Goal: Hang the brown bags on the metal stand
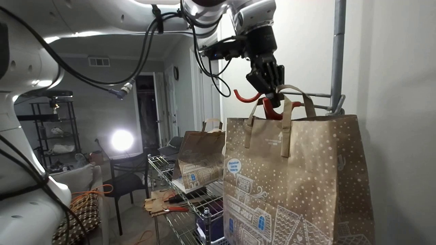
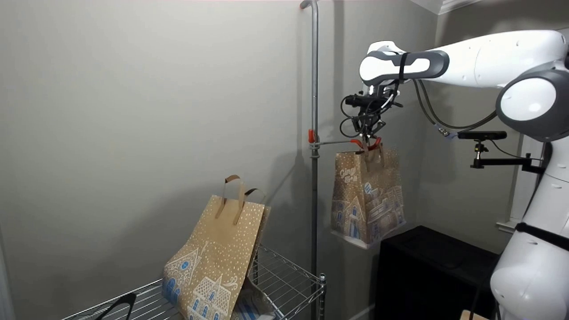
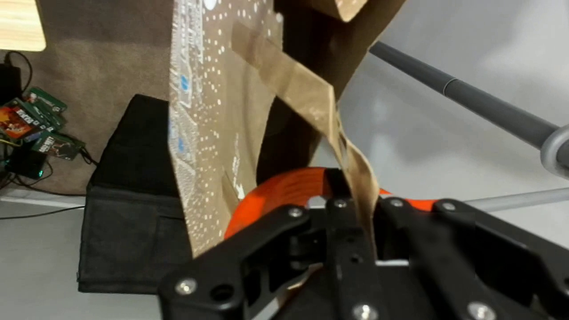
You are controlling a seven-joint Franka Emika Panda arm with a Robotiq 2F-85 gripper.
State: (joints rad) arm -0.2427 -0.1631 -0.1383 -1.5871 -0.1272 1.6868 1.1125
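Observation:
One brown bag [image 1: 306, 177] hangs upright in the air at the metal stand [image 1: 338, 51], clear of the shelf; it also shows in an exterior view [image 2: 373, 200] and the wrist view [image 3: 209, 133]. My gripper [image 1: 275, 97] is shut on its flat paper handle [image 3: 311, 98], just above the orange-red hook [image 1: 270, 110]. The hook passes under the handle loop and beside the fingertips [image 3: 351, 189], which the handle partly hides. Another hook [image 1: 246, 98] shows behind the gripper. Another brown bag [image 2: 222, 249] leans tilted on the wire shelf, with its handles up.
The wire shelf rack [image 2: 289, 271] stands beside the pole. A black case [image 2: 431, 258] stands low behind the hanging bag. Pliers and a tan cloth item [image 1: 160, 204] are by the shelf edge. The wall [image 1: 391, 68] lies close behind the pole.

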